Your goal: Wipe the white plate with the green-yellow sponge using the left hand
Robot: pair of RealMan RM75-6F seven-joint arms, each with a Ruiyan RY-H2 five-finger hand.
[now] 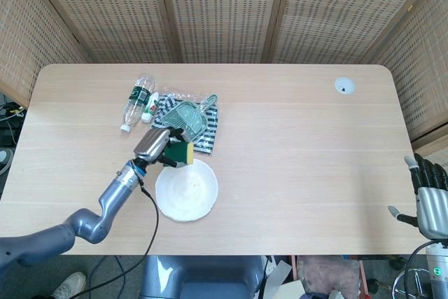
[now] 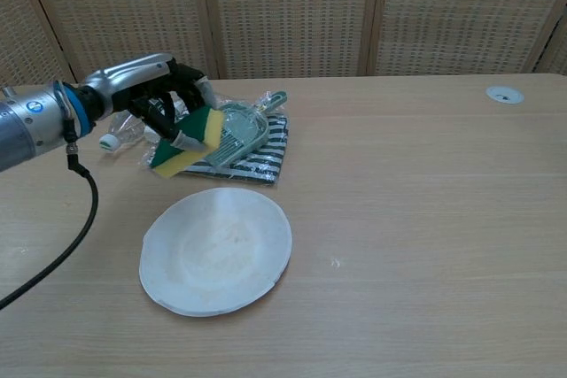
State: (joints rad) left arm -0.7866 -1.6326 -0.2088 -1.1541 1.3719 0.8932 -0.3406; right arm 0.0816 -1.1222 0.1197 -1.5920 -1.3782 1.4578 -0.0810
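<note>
Green-yellow sponge (image 2: 187,140) gripped in left hand (image 2: 152,95); aloft, behind white plate (image 2: 215,250)

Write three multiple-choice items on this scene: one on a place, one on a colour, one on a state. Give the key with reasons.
1. Where is the sponge?
A. Flat on the plate
B. In the left hand, lifted off the plate
C. Beside the table's grommet

2. What colour is the scoop on the striped bag?
A. Red
B. Green
C. Black

3. How is the bottle?
A. Lying on its side
B. Upright
C. Held by the right hand

Key: B, the left hand holds the sponge clear of the plate; B, the scoop is pale green; A, the bottle lies flat on the table.
</note>
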